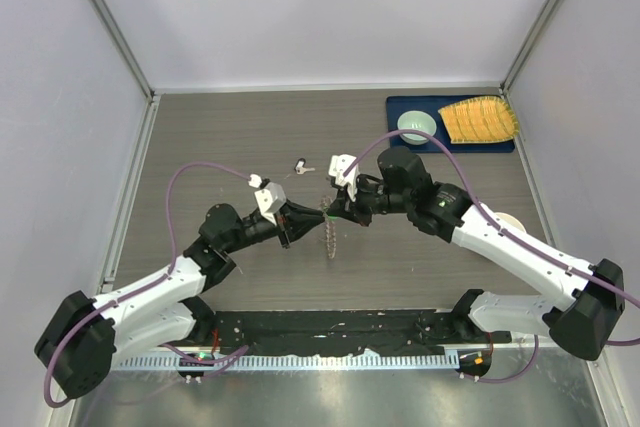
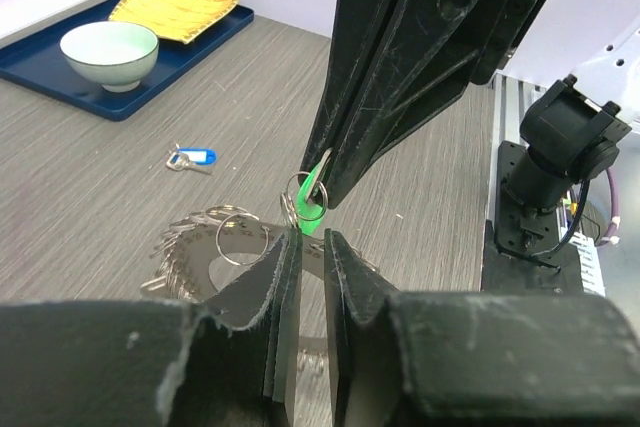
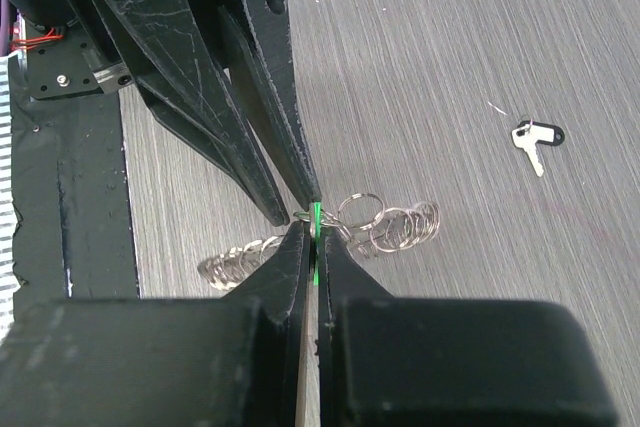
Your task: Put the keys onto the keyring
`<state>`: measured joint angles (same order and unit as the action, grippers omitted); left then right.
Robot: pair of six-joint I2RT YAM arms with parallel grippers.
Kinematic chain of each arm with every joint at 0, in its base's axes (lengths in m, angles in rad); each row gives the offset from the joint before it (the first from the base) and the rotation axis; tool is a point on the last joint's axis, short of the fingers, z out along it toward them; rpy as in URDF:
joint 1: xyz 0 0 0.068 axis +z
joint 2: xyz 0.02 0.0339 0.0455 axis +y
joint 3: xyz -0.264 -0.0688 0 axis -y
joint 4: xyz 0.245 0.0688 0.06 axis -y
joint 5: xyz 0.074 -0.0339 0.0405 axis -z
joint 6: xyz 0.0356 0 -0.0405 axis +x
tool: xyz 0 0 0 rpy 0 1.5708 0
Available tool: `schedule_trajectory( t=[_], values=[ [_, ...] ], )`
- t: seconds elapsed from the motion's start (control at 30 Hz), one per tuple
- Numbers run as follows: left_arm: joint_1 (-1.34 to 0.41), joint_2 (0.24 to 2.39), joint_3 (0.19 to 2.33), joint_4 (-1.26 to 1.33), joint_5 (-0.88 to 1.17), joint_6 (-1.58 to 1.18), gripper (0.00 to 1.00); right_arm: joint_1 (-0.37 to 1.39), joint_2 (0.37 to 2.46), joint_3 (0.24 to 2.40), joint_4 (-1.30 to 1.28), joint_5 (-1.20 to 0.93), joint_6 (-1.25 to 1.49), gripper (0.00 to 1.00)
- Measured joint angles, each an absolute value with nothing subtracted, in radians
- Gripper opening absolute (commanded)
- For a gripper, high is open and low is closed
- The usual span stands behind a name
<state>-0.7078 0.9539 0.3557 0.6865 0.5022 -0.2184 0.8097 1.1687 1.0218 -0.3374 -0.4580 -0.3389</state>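
The right gripper [image 3: 314,235] is clamped fully onto the green key [image 2: 314,209], holding it above the middle of the desk [image 1: 230,137]. The left gripper [image 2: 312,243] faces it tip to tip, jaws a narrow slit apart, with the band of the keyring [image 2: 205,247] between them; a firm grip cannot be confirmed. The keyring hangs in the air at both sets of tips. The blue key [image 2: 196,157] lies flat on the desk nearby, toward the far edge. A blue tray [image 1: 400,107] with a bowl [image 1: 416,126] occupies the far right corner.
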Motion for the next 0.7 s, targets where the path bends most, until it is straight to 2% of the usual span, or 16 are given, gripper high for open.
schedule_trajectory(
  t=[0.27,0.6,0.7],
  values=[
    [-0.715,0.957,0.357,0.682,0.492,-0.200,0.22,0.811,1.163,1.021,-0.339,-0.459,-0.339,0.01],
    [-0.727,0.986,0.368,0.683,0.485,-0.183,0.23,0.814,1.163,1.021,-0.350,-0.458,-0.339,0.01],
    [-0.731,0.991,0.370,0.683,0.473,-0.179,0.28,0.817,1.163,1.021,-0.353,-0.458,-0.339,0.01]
  ],
)
